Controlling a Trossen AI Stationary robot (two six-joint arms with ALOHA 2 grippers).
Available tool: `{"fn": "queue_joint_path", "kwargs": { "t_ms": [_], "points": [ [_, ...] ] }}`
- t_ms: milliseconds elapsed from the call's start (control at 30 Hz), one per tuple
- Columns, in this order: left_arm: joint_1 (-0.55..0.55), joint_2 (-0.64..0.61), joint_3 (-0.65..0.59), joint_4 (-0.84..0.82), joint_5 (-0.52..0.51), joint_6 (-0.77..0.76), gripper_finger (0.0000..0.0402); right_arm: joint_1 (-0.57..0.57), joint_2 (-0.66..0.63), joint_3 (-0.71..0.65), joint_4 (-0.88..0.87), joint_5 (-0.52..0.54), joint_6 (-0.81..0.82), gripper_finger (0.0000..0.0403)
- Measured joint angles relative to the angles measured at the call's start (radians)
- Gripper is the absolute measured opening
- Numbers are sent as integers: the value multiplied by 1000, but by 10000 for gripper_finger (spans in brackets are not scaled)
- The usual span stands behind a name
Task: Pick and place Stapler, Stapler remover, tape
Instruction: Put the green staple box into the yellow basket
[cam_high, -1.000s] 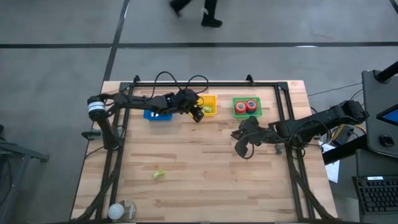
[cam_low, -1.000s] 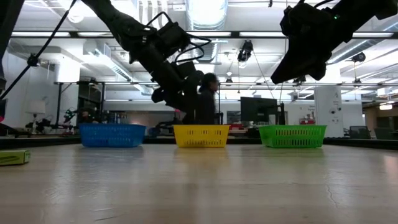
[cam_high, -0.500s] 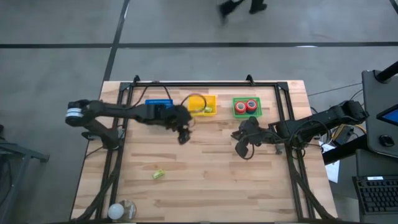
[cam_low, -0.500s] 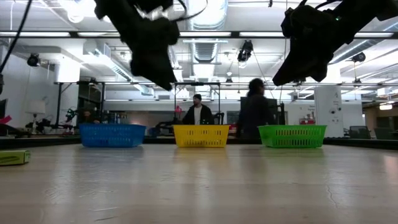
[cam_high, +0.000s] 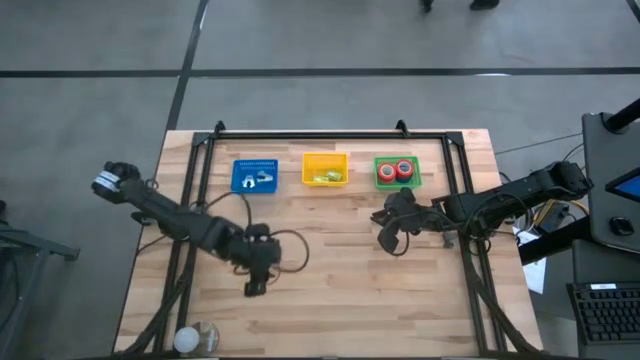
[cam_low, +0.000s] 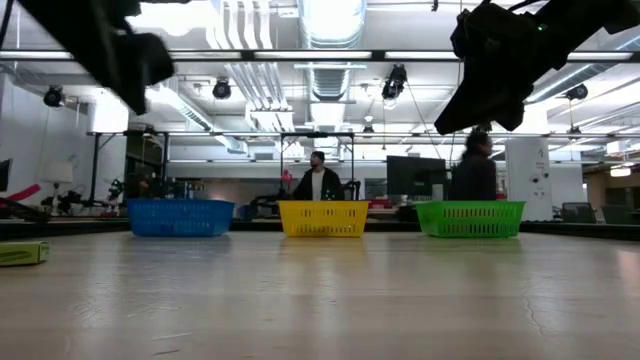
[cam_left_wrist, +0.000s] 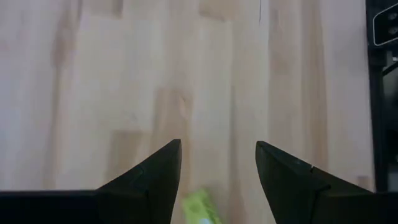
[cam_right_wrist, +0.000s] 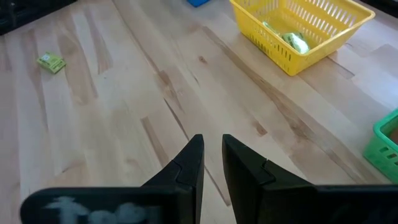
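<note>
Two red, pale-centred rolls of tape (cam_high: 397, 170) are seen in the green basket (cam_high: 397, 158), while the spread left end effector (cam_high: 252, 288) has been moved from the baskets to the table's (cam_high: 340, 270) front.

Beyond my wooden table (cam_high: 340, 260) the floor (cam_high: 100, 60) is plain grey concrete, crossed by a dark line running along the table's far side and another slanting off it. At table height I look into a large open hall: white ceiling ducts (cam_low: 325, 60) and long strip lights (cam_low: 330, 15) overhead, pale walls, a dark frame (cam_low: 315, 135) standing behind the table, desks with monitors (cam_low: 415, 175) farther back. One person (cam_low: 318, 180) stands behind the far edge and another (cam_low: 474, 170) is nearer the hall's other side. To my right sits a dark desk with a keyboard (cam_high: 610, 305).
</note>
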Motion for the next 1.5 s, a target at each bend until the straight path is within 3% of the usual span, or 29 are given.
{"fn": "queue_joint_path", "kwargs": {
  "t_ms": [267,433,667,833,1133,1500],
  "points": [
    [-142,1,-118,-10,-20,-357,209,0,0,0,10,0,0,52],
    [-171,1,-204,-5,-21,-482,209,0,0,0,34,0,-7,52],
    [-173,2,-332,208,-37,-495,209,0,0,0,36,0,-9,52],
    [-173,17,-386,230,-29,-520,209,0,0,0,40,0,-11,52],
    [-176,83,-391,317,-4,-482,209,0,0,0,44,0,-14,52],
    [-176,153,-373,304,-4,-462,193,0,0,-2,46,1,-15,52]
  ]
}}
